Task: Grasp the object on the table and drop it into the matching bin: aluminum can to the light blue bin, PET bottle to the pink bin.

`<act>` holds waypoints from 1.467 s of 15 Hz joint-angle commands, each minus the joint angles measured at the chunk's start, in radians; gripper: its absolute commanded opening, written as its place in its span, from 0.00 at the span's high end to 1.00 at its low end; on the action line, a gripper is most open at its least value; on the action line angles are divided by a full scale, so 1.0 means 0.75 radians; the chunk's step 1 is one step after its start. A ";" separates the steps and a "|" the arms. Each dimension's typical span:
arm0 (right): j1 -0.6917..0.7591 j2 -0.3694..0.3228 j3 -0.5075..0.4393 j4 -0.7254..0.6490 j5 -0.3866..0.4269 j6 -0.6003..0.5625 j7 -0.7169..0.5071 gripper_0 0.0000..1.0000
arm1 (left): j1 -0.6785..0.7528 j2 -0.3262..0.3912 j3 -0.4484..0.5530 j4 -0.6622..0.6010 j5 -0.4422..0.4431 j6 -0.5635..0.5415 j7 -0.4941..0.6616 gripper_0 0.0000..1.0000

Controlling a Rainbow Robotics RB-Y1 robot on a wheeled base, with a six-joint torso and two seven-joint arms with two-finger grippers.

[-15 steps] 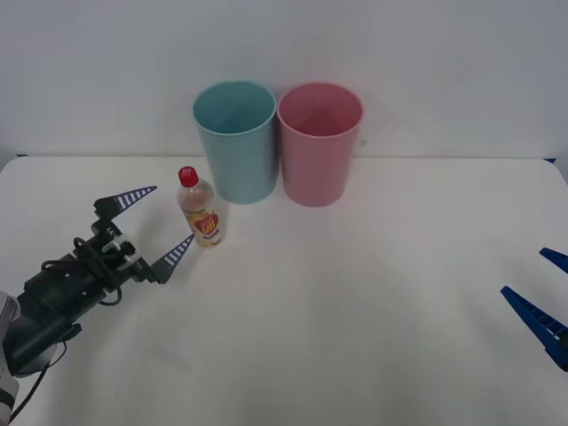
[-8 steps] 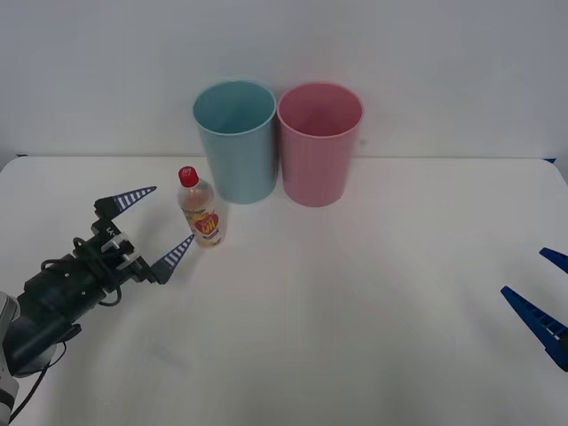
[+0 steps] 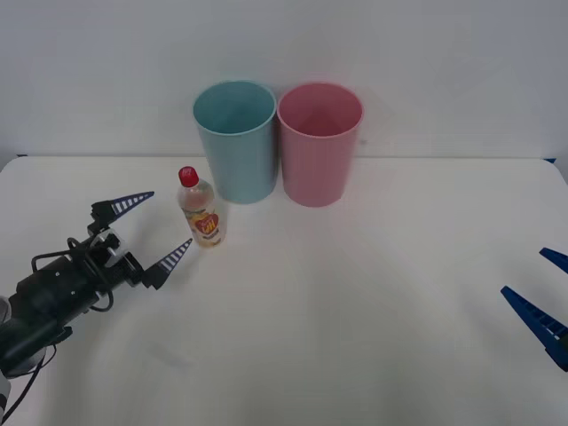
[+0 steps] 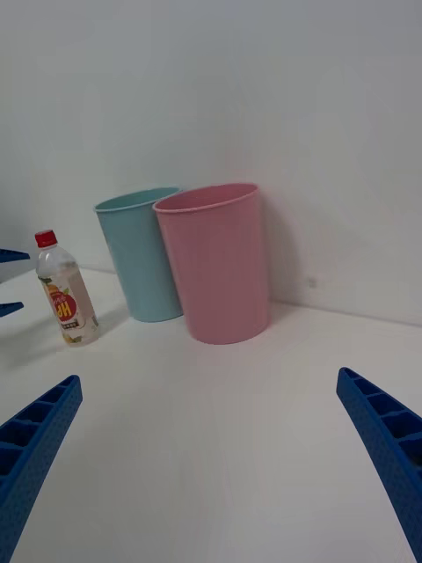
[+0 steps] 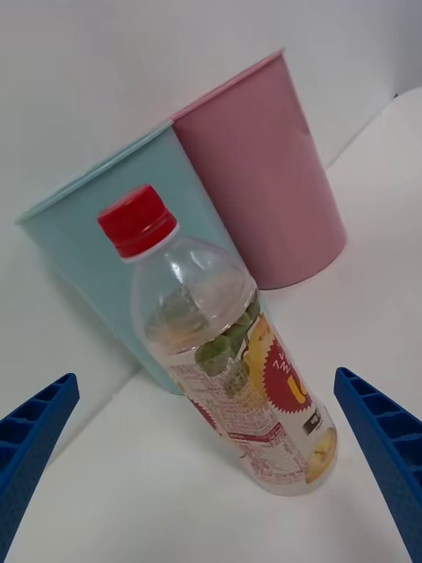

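While the left gripper point(image 3: 149, 226) waits spread wide, the PET bottle point(image 3: 200, 209) stands upright just ahead of its fingertips, untouched. It looks light, smooth and crushable; gripping the labelled middle seems safest.

Light blue bin point(image 3: 235, 142) just behind PET bottle point(image 3: 200, 209); front, sides open.

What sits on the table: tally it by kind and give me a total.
Bins: 2, the light blue bin and the pink bin
Bottles: 1, the PET bottle, standing upright
Cans: 0
Total: 3 things on the table
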 commanded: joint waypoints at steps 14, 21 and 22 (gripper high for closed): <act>0.000 0.000 0.000 0.000 0.000 0.000 0.000 0.00 | 0.074 0.000 0.131 -0.004 -0.069 -0.043 0.642 0.00; 0.000 0.000 0.000 0.000 0.000 0.000 0.000 0.00 | 0.078 -0.002 -0.008 -0.004 -0.090 0.192 0.689 0.00; 0.000 0.000 0.000 0.000 0.000 0.000 0.000 0.00 | 0.078 -0.002 -0.042 -0.004 -0.092 0.223 0.695 0.00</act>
